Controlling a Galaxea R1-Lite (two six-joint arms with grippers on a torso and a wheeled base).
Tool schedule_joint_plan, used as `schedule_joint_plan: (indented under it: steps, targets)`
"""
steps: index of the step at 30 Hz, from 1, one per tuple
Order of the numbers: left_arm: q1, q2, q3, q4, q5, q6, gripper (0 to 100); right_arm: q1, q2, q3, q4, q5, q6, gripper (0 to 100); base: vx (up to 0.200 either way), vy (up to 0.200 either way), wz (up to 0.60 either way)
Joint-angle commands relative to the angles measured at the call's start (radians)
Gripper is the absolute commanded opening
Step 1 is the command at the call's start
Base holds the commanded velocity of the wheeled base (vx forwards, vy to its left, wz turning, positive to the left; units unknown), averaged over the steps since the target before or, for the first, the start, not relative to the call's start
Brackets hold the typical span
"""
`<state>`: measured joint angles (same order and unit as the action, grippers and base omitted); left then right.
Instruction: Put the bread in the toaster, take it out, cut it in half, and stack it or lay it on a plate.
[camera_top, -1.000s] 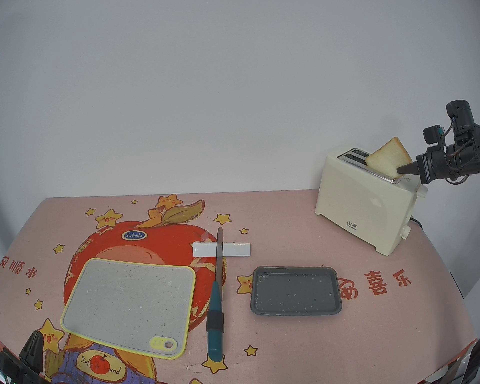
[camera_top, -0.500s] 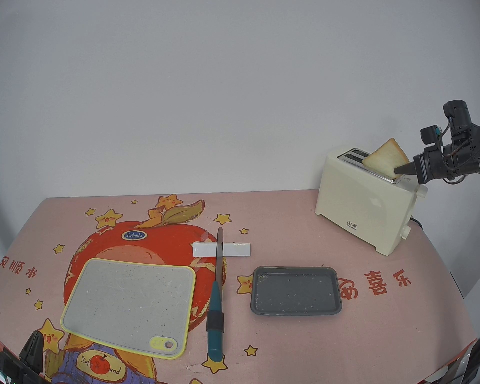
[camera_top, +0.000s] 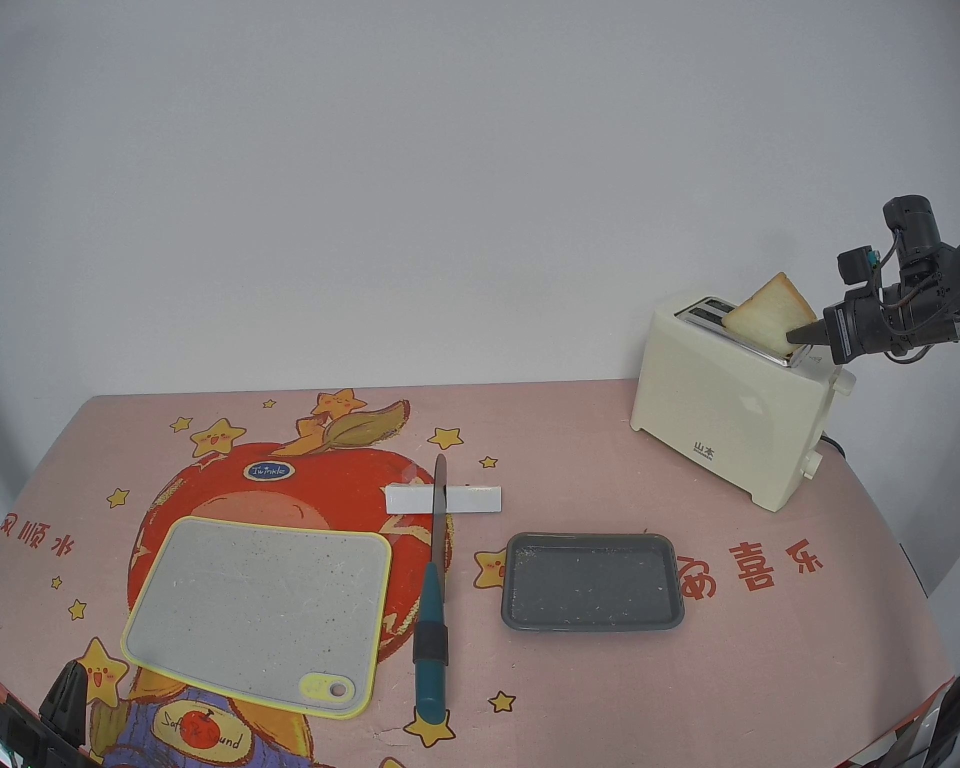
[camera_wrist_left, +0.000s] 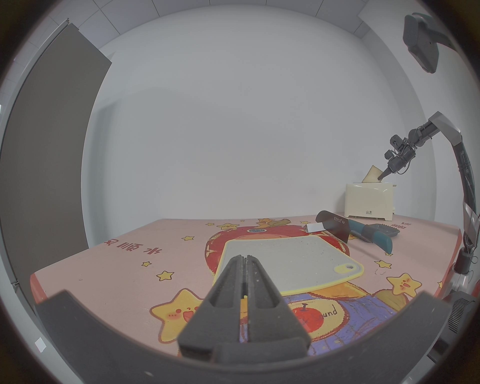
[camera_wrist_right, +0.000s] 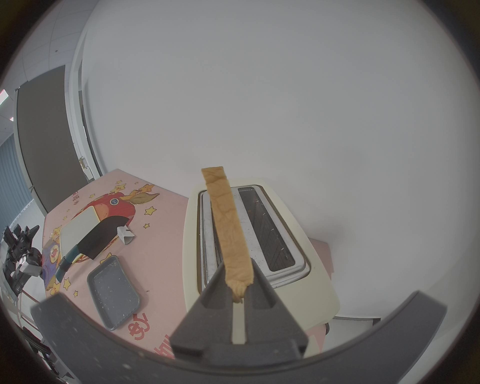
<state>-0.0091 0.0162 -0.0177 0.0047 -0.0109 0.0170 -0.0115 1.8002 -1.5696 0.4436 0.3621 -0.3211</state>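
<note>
Against the white wall, the bread is being pinched by one corner in the right gripper over a toaster slot; so gripped, it could be pivoted and jammed. The left gripper is being held closed.

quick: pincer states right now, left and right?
Left pincer: closed, empty.
Right pincer: closed on the bread, at the toaster.
</note>
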Motion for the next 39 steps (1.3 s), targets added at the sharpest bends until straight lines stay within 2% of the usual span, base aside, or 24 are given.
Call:
schedule_joint_plan:
  steps: [1, 29, 30, 39]
  targets:
    - [0.000, 0.001, 0.016, 0.000, 0.000, 0.000, 0, 0.010, 0.002, -0.001, 0.000, -0.003, -0.001, 0, 0.000, 0.000, 0.00]
    - [0.000, 0.001, 0.016, 0.000, 0.000, 0.000, 0, 0.016, 0.005, 0.002, 0.001, -0.005, -0.006, 0, 0.000, 0.000, 0.00]
    - [0.000, 0.001, 0.016, 0.000, 0.000, 0.000, 0, 0.019, 0.007, 0.000, 0.000, -0.003, -0.004, 100, 0.000, 0.000, 0.00]
    - [0.000, 0.001, 0.016, 0.000, 0.000, 0.000, 0, 0.021, 0.004, 0.005, 0.001, -0.003, -0.004, 100, 0.000, 0.000, 0.00]
